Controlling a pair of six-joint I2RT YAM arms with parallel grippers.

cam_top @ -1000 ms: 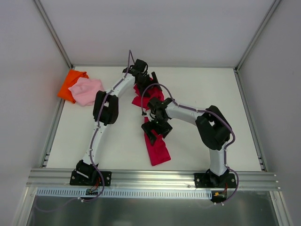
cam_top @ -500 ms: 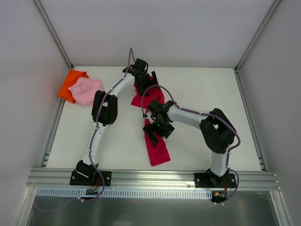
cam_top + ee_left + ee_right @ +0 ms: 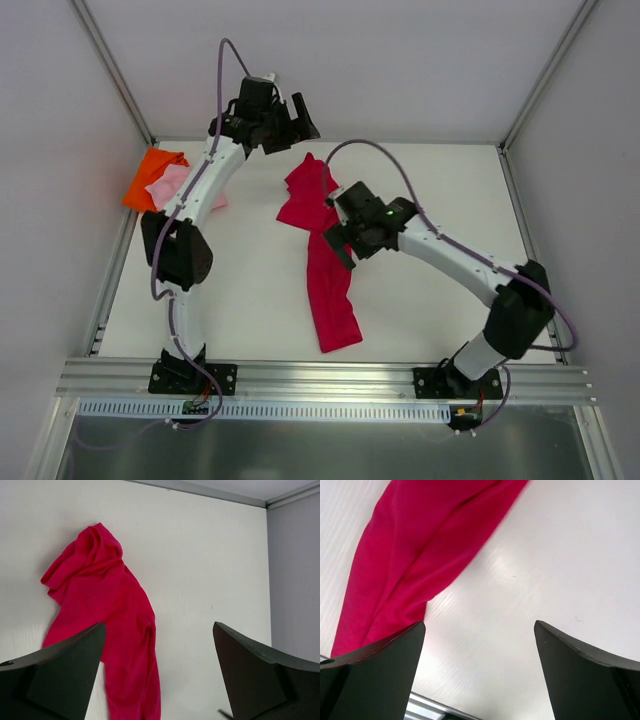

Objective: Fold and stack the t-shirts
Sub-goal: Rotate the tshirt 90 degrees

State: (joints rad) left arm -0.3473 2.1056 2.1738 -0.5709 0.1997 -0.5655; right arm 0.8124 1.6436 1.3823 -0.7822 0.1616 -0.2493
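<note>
The crimson t-shirt (image 3: 326, 262) lies on the white table as a long crumpled strip, running from the back middle toward the front edge. It shows in the left wrist view (image 3: 102, 605) and in the right wrist view (image 3: 415, 550). The orange t-shirt (image 3: 148, 174) and the light pink t-shirt (image 3: 170, 183) lie bundled at the back left, the pink one on the orange one, partly hidden by my left arm. My left gripper (image 3: 290, 115) (image 3: 157, 627) is open and empty, raised high near the back wall. My right gripper (image 3: 343, 243) (image 3: 479, 625) is open and empty, above the strip's right edge.
White walls with metal frame posts (image 3: 115, 80) close the table on the left, back and right. An aluminium rail (image 3: 320, 378) runs along the front edge by the arm bases. Bare white table (image 3: 450, 190) lies to the right of the shirt.
Both grippers were down on the crimson shirt and have let go and lifted. The left arm swung up and back. The right gripper rose and shifted right. The shirt lies about as long as before.
</note>
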